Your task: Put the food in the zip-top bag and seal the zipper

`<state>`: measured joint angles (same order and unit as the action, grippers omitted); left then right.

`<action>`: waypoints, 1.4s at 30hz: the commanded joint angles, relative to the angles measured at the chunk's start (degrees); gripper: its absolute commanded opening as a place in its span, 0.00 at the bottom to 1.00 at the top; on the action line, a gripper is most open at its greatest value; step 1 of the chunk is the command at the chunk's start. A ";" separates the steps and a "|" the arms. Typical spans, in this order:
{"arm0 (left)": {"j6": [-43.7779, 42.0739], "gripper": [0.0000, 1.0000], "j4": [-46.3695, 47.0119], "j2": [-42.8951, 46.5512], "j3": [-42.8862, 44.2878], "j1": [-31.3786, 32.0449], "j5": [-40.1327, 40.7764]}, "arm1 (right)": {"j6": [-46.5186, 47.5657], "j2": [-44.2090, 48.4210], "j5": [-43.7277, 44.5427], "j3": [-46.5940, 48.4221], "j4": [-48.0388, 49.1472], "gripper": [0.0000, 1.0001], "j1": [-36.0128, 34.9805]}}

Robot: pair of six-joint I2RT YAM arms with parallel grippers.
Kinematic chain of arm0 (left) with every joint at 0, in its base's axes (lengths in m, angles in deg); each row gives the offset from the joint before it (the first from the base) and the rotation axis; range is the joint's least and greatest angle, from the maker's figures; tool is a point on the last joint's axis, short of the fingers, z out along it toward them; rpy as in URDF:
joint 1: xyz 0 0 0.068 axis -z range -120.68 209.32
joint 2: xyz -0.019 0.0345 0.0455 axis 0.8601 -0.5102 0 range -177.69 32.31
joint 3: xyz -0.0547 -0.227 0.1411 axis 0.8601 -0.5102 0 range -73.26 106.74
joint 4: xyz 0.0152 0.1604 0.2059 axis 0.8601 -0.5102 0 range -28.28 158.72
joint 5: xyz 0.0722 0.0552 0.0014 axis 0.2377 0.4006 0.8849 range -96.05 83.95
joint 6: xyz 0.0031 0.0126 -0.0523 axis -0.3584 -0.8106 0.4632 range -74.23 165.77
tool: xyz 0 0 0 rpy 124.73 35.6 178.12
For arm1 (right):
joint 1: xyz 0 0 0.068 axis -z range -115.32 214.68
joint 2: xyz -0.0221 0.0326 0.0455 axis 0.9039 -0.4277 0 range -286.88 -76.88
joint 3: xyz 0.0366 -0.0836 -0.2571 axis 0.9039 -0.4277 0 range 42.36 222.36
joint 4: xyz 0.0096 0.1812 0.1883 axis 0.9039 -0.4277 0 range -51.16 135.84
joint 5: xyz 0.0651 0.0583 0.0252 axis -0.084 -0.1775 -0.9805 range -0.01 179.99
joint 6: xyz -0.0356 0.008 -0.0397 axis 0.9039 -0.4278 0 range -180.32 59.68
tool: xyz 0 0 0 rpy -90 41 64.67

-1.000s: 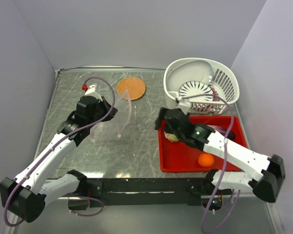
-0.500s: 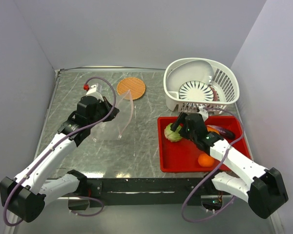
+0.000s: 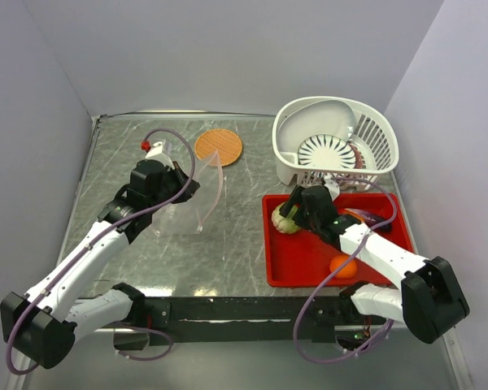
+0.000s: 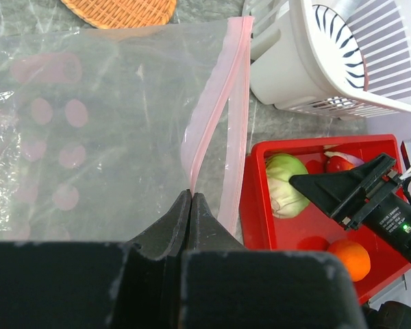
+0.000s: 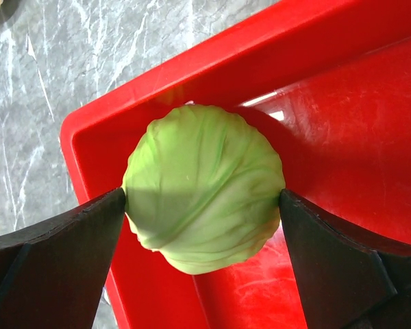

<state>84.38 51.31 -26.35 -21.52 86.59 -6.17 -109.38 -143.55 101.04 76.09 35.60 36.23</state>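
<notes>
Red tray (image 3: 309,264) lies lower right in the top view; we see the right gripper (image 3: 291,214) at its upper-left corner over the pale green cabbage (image 3: 286,225), well apart from the zip-top bag (image 3: 197,191). Left wrist view: our left gripper (image 4: 192,197) is clamped tight on the zipper (image 4: 226,103). Right wrist view: fingers (image 5: 75,233) stand wide, touching both cabbage sides, beside the tray's corner.

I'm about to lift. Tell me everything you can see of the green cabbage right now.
The cabbage is a pale green, roundish ball with molded leaf veins, matte like plastic and whole. It is in the far left corner of the red tray. The right gripper brackets it, jaws touching two opposite sides. Whether it rests on the tray floor is unclear.
</notes>
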 commanded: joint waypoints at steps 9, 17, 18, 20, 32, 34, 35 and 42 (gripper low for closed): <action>-0.38 0.01 0.97 -0.58 0.99 0.42 -0.06 | 0.89 -8.20 -0.06 1.16 -0.04 1.00 0.06; -0.29 0.01 1.15 -0.76 0.90 0.68 -0.06 | 0.98 -8.91 -1.03 -0.16 2.07 0.75 -0.03; -0.29 0.01 1.15 -0.67 0.99 0.68 -0.06 | 0.98 -8.13 -0.94 -0.16 1.89 0.62 0.06; -0.29 0.01 1.06 -0.67 0.99 0.77 -0.06 | 1.07 -6.63 -0.50 0.19 0.06 0.29 -0.03; 1.20 0.01 2.29 -1.99 1.16 3.23 -0.06 | 5.20 8.57 -0.06 10.02 -10.58 0.00 -2.83; 1.64 0.01 2.73 -2.25 1.25 4.02 -0.06 | 5.46 9.19 -0.33 14.41 -10.94 0.00 -4.85; 1.82 0.01 2.73 -2.69 1.34 4.28 -0.06 | 5.64 9.11 0.02 16.08 -10.94 0.00 -7.21; 2.79 0.01 2.91 -4.10 2.57 6.92 1.97 | 5.91 1.92 0.13 30.06 -6.73 0.01 -15.84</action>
<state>85.97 51.75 -29.89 -21.52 92.25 -5.64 -104.13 -137.87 101.43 99.85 24.28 23.43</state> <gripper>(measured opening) 0.022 0.256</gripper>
